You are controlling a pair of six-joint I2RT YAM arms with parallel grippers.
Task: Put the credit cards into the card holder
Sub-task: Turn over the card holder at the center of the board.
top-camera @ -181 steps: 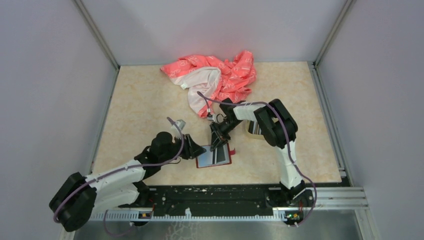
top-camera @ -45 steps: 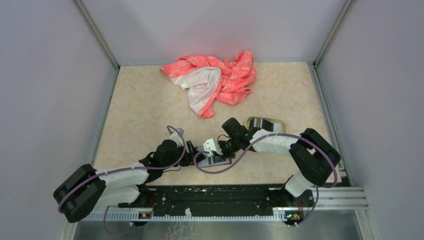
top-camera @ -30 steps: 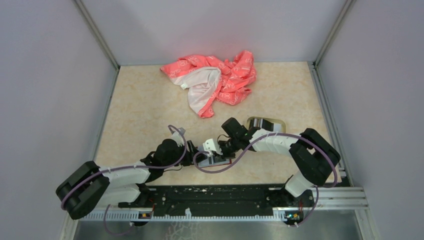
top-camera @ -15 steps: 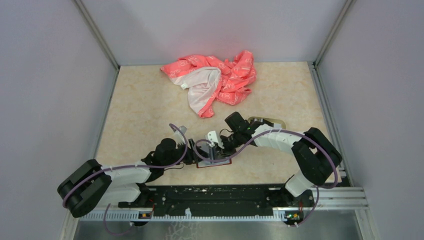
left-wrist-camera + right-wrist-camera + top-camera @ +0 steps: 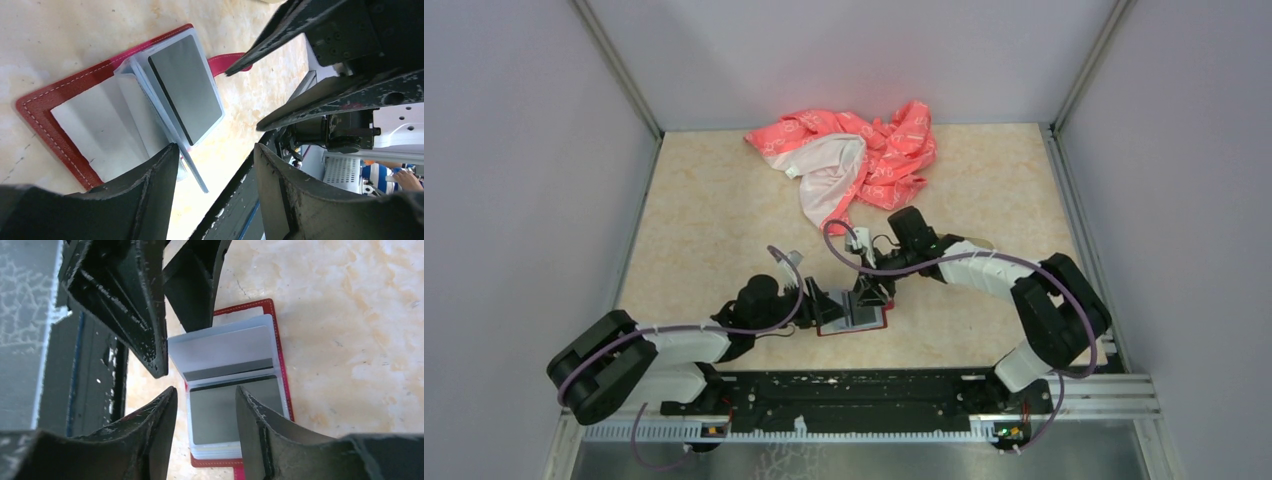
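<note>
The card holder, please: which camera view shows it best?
Left wrist view: the card holder lies open, red cover, pale sleeves and dark card all plain. The right wrist view hides part of the holder; the top view shows the holder small.

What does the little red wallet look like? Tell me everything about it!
The card holder lies open and flat on the beige table. Its cover looks like dark red leather with pale stitching and a red strap on one side. Inside are clear grey-blue plastic pockets, fanned a little; one holds a dark card. One finger of the left end effector seems to press its edge. The open right end effector hovers above.
</note>
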